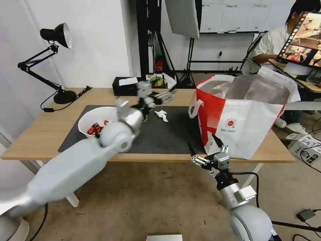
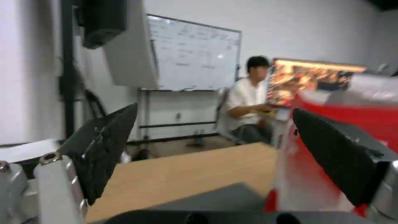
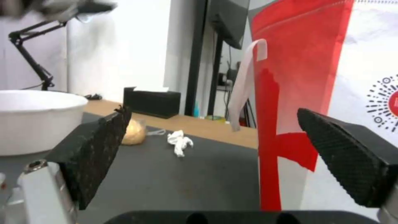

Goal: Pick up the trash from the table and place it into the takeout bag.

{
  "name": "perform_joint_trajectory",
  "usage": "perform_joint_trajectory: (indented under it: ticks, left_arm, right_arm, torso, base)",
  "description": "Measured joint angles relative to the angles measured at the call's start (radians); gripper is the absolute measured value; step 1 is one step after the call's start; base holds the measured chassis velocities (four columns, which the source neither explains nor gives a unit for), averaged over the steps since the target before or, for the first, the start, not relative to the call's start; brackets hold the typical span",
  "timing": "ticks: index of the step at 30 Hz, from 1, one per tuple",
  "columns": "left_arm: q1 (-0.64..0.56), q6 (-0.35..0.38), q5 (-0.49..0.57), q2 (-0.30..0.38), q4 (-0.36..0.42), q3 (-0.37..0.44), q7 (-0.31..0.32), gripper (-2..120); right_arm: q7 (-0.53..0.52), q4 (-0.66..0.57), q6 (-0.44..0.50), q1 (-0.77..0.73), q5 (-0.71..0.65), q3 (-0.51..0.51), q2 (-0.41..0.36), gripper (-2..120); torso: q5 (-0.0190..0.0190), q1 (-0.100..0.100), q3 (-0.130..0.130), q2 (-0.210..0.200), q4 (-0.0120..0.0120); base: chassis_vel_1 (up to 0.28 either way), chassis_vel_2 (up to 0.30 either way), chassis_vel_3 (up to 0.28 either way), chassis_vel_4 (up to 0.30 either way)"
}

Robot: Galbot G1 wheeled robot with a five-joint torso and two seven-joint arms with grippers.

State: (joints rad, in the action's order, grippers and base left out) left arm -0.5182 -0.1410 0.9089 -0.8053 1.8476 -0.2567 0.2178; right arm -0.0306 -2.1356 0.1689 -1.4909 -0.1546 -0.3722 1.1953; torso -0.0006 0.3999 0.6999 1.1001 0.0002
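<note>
Tissue [image 1: 162,115] on mat, well below left tool [image 1: 169,96], seemingly empty, spread; right tool [image 1: 204,147] agape, empty.

- The place looks like a lab or a recording studio in an office.
- A whiteboard [image 1: 230,15] hangs on the back wall.
- A softbox light [image 1: 182,16] stands on a tripod.
- A monitor [image 1: 302,38] and loose cables [image 1: 309,150] are near the counter [image 1: 40,134].

No wording can be read. The takeout bag [image 1: 247,124] bears a round red-green logo [image 1: 230,123]. A QR-like code [image 3: 383,102] sits on its side.
</note>
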Motion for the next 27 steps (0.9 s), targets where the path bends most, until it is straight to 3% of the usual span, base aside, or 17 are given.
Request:
perform_joint_trajectory:
  ticks: [1, 4, 6, 7, 8, 12, 15, 17, 18, 19, 21, 27]
  left_arm:
    - [0.000, 0.000, 0.000, 0.000, 0.000, 0.000, 0.000, 100]
    - [-0.162, -0.016, -0.079, 0.027, 0.039, 0.125, -0.006, 100]
    - [-0.190, -0.018, -0.088, 0.027, 0.045, 0.150, -0.007, 100]
    - [-0.293, -0.030, -0.121, 0.028, 0.065, 0.237, -0.015, 100]
    - [-0.293, -0.030, -0.121, 0.028, 0.065, 0.237, -0.015, 100]
    - [-0.527, -0.082, -0.195, 0.030, 0.109, 0.402, -0.017, 100]
    - [-0.549, -0.084, -0.201, 0.028, 0.116, 0.415, -0.011, 100]
    - [-0.725, -0.096, -0.275, -0.032, 0.155, 0.529, 0.008, 100]
    - [-0.725, -0.096, -0.275, -0.032, 0.155, 0.529, 0.008, 100]
    - [-0.843, -0.115, -0.330, -0.095, 0.161, 0.610, -0.001, 100]
    - [-0.953, -0.132, -0.394, -0.159, 0.160, 0.690, -0.021, 100]
    - [-1.072, -0.142, -0.443, -0.208, 0.161, 0.784, -0.061, 100]
  right_arm:
    - [0.000, 0.000, 0.000, 0.000, 0.000, 0.000, 0.000, 100]
    - [-0.023, 0.000, 0.019, -0.003, -0.004, 0.016, 0.002, 100]
    - [-0.025, 0.000, 0.023, -0.005, -0.007, 0.019, 0.002, 100]
    - [-0.035, -0.004, 0.029, -0.009, -0.015, 0.027, 0.002, 100]
    - [-0.035, -0.004, 0.029, -0.009, -0.015, 0.027, 0.002, 100]
    - [-0.079, -0.007, 0.047, -0.025, -0.018, 0.028, 0.002, 100]
    - [-0.085, -0.007, 0.049, -0.027, -0.017, 0.027, 0.002, 100]
    - [-0.119, -0.008, 0.065, -0.053, -0.016, 0.003, -0.005, 100]
    - [-0.119, -0.008, 0.065, -0.053, -0.016, 0.003, -0.005, 100]
    - [-0.133, -0.012, 0.075, -0.071, -0.016, -0.018, -0.010, 100]
    - [-0.137, -0.013, 0.081, -0.091, -0.017, -0.033, -0.015, 100]
    - [-0.140, -0.005, 0.081, -0.122, -0.020, -0.031, -0.011, 100]
  torso:
    - [0.0000, 0.000, 0.000, 0.000, 0.0000]
    - [0.0003, 0.000, 0.000, 0.000, -0.0001]
    - [0.0002, 0.000, 0.000, 0.000, -0.0002]
    - [0.0005, 0.000, 0.000, 0.000, -0.0003]
    - [0.0005, 0.000, 0.000, 0.000, -0.0003]
    - [0.0003, 0.000, 0.000, 0.000, 0.0000]
    - [0.0003, 0.000, 0.000, 0.000, 0.0000]
    - [0.0007, 0.000, 0.000, 0.000, -0.0005]
    - [0.0007, 0.000, 0.000, 0.000, -0.0005]
    - [0.0006, 0.000, 0.000, 0.000, -0.0002]
    - [0.0004, 0.000, 0.000, 0.000, -0.0003]
    - [0.0006, 0.000, 0.000, 0.000, -0.0002]
  base:
    - [0.000, 0.000, 0.000, 0.000]
    - [0.000, 0.000, 0.000, 0.000]
    - [0.000, 0.000, 0.000, 0.000]
    - [0.000, 0.000, 0.000, 0.000]
    - [0.000, 0.000, 0.000, 0.000]
    - [0.000, 0.000, 0.000, 0.000]
    - [0.000, 0.000, 0.000, 0.000]
    - [0.000, 0.000, 0.000, 0.000]
    - [0.000, 0.000, 0.000, 0.000]
    - [0.000, 0.000, 0.000, 0.000]
    - [0.000, 0.000, 0.000, 0.000]
    - [0.000, 0.000, 0.000, 0.000]
